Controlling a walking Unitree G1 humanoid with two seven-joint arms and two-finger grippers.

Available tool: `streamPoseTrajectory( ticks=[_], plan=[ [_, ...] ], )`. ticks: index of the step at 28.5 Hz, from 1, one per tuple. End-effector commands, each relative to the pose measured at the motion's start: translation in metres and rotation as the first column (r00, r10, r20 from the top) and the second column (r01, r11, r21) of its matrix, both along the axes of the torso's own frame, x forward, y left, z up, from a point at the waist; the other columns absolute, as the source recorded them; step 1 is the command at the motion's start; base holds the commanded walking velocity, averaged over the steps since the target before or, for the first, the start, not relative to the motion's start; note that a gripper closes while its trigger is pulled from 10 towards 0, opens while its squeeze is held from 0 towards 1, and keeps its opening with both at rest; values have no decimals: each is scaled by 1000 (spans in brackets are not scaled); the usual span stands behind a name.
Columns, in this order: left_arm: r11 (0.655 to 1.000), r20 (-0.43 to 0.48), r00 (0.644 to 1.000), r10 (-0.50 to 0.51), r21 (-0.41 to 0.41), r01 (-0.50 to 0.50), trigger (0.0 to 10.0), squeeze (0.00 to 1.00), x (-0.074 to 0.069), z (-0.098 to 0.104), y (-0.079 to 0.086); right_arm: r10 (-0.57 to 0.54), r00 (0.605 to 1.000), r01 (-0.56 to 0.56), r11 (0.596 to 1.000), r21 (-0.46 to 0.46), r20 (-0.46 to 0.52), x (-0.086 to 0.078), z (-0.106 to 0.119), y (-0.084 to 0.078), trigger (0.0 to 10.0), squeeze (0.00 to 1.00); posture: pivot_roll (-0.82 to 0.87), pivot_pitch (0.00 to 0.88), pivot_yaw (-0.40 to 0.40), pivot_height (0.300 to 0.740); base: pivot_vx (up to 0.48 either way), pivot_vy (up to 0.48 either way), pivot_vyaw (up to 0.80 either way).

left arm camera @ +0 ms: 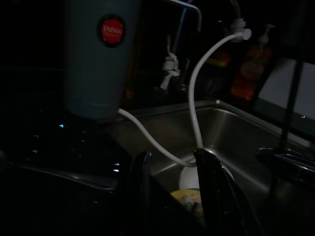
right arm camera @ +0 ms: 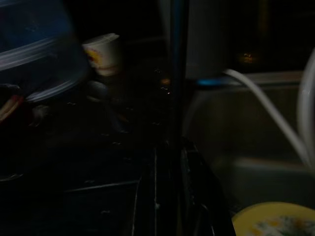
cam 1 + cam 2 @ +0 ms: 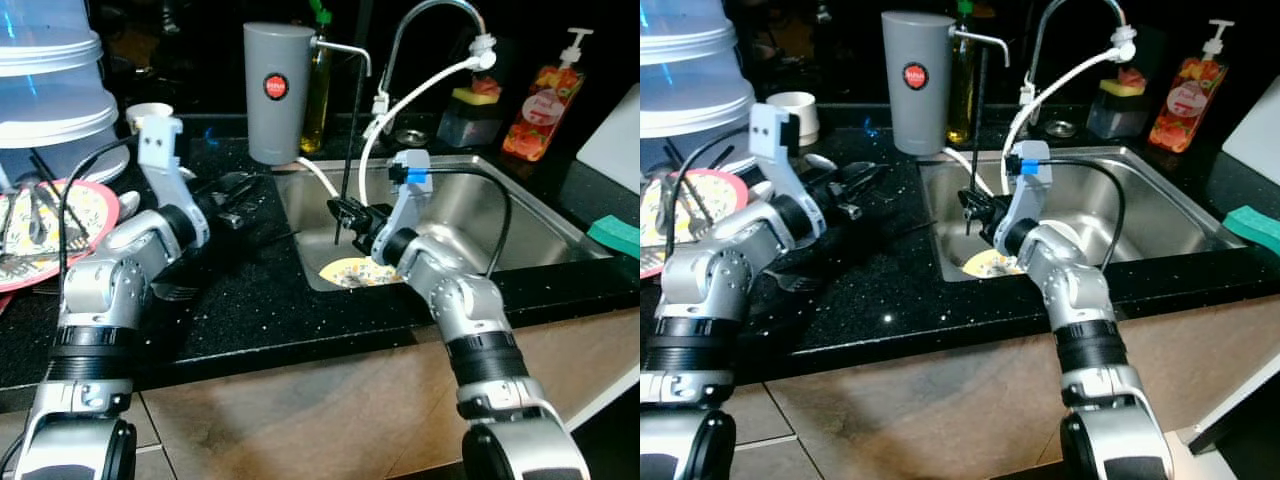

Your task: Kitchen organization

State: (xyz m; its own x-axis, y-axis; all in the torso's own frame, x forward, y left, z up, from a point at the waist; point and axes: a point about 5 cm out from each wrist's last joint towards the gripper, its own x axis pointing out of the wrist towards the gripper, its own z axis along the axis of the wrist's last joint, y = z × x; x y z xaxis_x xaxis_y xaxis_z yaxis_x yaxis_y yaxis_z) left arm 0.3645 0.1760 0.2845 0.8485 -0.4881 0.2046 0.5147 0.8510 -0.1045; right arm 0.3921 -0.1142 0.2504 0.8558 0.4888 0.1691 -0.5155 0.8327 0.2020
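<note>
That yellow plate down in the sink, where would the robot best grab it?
Probably by the rim nearest the counter, coming from above. The yellow plate lies flat on the bottom of the sink, so only its edge offers anything to pinch, and the white hose hangs over its far side.

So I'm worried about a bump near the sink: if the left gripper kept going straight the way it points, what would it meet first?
Probably the white hose draped into the sink. The left gripper, fingers apart, points past the counter edge toward it, with a yellow plate ahead, down in the sink. Depth is hard to judge in the dark wrist view.
</note>
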Motion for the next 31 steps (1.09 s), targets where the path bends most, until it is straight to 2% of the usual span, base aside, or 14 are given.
streamPoseTrajectory(
  ticks=[1, 2, 4, 9, 10, 11, 12, 13, 15, 22, 26, 27, 28, 31],
  plan=[
    [994, 8, 998, -66, 91, 65, 10000, 0, -3, -4, -8, -51, 999, 51, 996, -67, 5, 5, -8, -2, 0, 0, 128, 90, -43, 740, 0, 0, 0],
    [994, 8, 998, -66, 91, 65, 10000, 0, -3, -4, -8, -51, 999, 51, 996, -67, 5, 5, -8, -2, 0, 0, 128, 90, -43, 740, 0, 0, 0],
    [960, -12, 981, -194, 203, 193, 10000, 0, -9, -16, -28, -84, 996, 85, 985, -152, 12, 9, -17, -1, 0, 0, 127, 104, -32, 740, 0, 0, 0],
    [907, -49, 960, -276, 317, 277, 10000, 0, -12, -31, -48, -129, 991, 131, 961, -245, 22, 14, -26, 2, 0, 0, 123, 122, -11, 740, 0, 0, 0],
    [894, -56, 959, -277, 350, 279, 10000, 0, -10, -34, -52, -149, 989, 149, 950, -274, 23, 15, -29, 2, 3647, 0, 126, 131, -5, 740, 0, 0, 0],
    [880, -61, 957, -283, 380, 285, 10000, 0, -8, -38, -55, -167, 986, 166, 941, -296, 22, 17, -33, 2, 6118, 0, 129, 138, 0, 740, 0, 0, 0],
    [871, -64, 955, -289, 398, 290, 10000, 0, -7, -40, -57, -177, 984, 175, 935, -309, 21, 18, -35, 2, 6118, 0, 129, 139, 0, 740, 0, 0, 0],
    [859, -72, 950, -305, 410, 307, 10000, 0, -6, -43, -61, -187, 982, 184, 928, -324, 21, 18, -37, 2, 9647, 0, 131, 143, 3, 740, 0, 0, 0],
    [859, -72, 950, -305, 410, 307, 10000, 0, -6, -43, -61, -187, 982, 184, 928, -324, 21, 18, -37, 2, 9647, 0, 131, 143, 3, 740, 0, 0, 0],
    [797, -100, 938, -333, 502, 336, 10000, 0, -2, -49, -67, -222, 975, 199, 901, -384, -15, 19, -53, -1, 10000, 0, 132, 151, 16, 740, 0, 0, 0],
    [796, -94, 940, -328, 509, 328, 10000, 0, 0, -49, -66, -221, 975, 192, 897, -398, -29, 19, -56, -2, 10000, 0, 133, 147, 14, 740, 0, 0, 0],
    [799, -89, 942, -325, 507, 323, 10000, 0, 0, -48, -66, -218, 975, 187, 898, -399, -33, 19, -57, -1, 10000, 51, 133, 147, 14, 740, 0, 0, 0],
    [803, -83, 944, -321, 505, 317, 10000, 0, 0, -47, -65, -213, 976, 180, 899, -400, -40, 19, -58, -1, 10000, 1000, 134, 144, 12, 740, 0, 0, 0],
    [812, -69, 949, -309, 500, 301, 10000, 0, 2, -45, -63, -209, 977, 173, 897, -407, -45, 19, -58, 0, 10000, 1000, 133, 138, 8, 740, 0, 0, 0]
  ],
)
